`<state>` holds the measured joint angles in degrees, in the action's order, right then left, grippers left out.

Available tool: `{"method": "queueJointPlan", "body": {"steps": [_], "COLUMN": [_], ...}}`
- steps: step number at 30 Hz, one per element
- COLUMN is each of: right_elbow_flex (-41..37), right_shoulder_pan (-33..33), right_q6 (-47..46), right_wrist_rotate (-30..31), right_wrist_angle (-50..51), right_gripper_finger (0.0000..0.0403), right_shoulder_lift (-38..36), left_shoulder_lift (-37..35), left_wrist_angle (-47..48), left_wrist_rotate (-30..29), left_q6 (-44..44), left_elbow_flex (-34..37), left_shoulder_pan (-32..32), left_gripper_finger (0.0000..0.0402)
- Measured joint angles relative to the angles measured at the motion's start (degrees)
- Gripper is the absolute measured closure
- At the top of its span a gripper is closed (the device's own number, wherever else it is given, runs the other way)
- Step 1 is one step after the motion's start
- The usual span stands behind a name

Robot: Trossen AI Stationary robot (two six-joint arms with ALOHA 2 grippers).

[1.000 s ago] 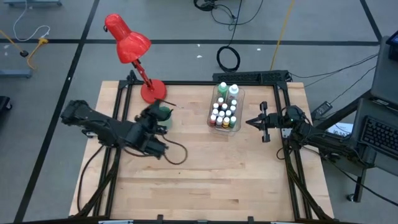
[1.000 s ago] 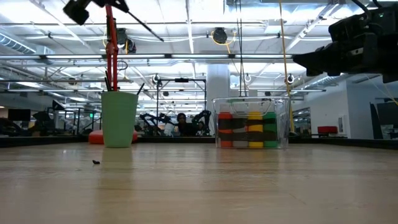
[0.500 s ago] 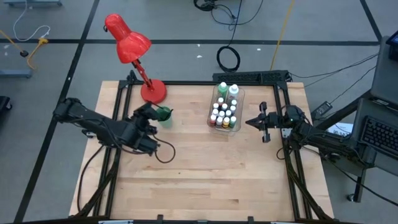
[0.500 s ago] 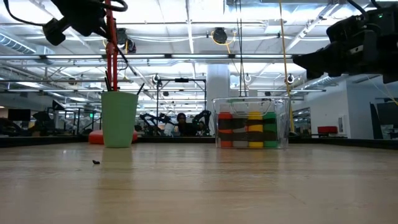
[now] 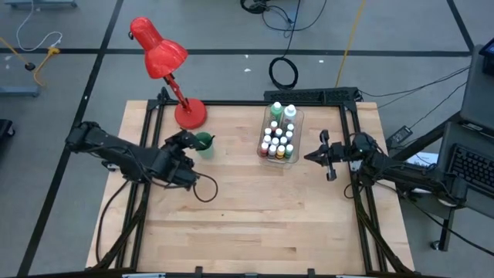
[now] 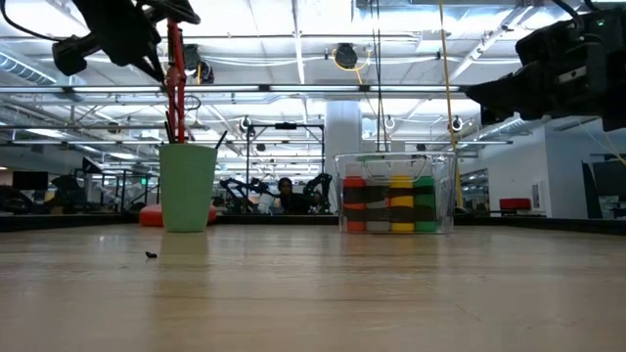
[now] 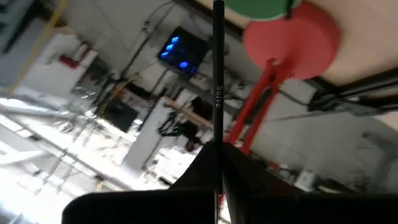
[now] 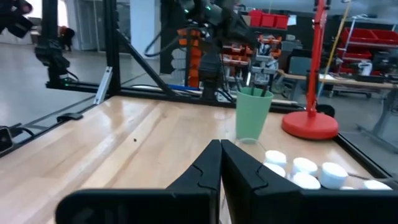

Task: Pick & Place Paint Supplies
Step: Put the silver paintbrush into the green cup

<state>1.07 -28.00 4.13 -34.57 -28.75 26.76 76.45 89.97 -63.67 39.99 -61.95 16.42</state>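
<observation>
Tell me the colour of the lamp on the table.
The lamp is red, clearest in the high view.

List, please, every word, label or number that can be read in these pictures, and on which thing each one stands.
"Solve" (uncertain, the letters are small): printed along the thin dark paintbrush clamped in the shut left gripper.
Paint bottles in the clear bin: any labels are too small to read.
Green cup and red lamp: no text shows.
Blue screen in the room: too blurred to read.

Red lamp [image 5: 158, 51], green cup [image 5: 204, 142], clear bin [image 5: 296, 139].
</observation>
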Motion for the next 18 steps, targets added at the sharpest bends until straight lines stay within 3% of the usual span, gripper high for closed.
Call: {"method": "queueJointPlan", "body": {"steps": [18], "right_elbow_flex": [-0.01], "right_shoulder_pan": [1.23], "right_q6": [1.06], "right_wrist_rotate": [0.09], "right_wrist_angle": [-1.33], "right_gripper_finger": [0.0399], "right_shoulder_lift": [0.00], "left_shoulder_lift": [6.40], "left_wrist_angle": [-0.33], "left_wrist_rotate": [0.66], "left_q6": [1.57], "left_elbow_flex": [0.02], "left_shoulder_pan": [-4.98], "left_gripper_finger": [0.0399]}}
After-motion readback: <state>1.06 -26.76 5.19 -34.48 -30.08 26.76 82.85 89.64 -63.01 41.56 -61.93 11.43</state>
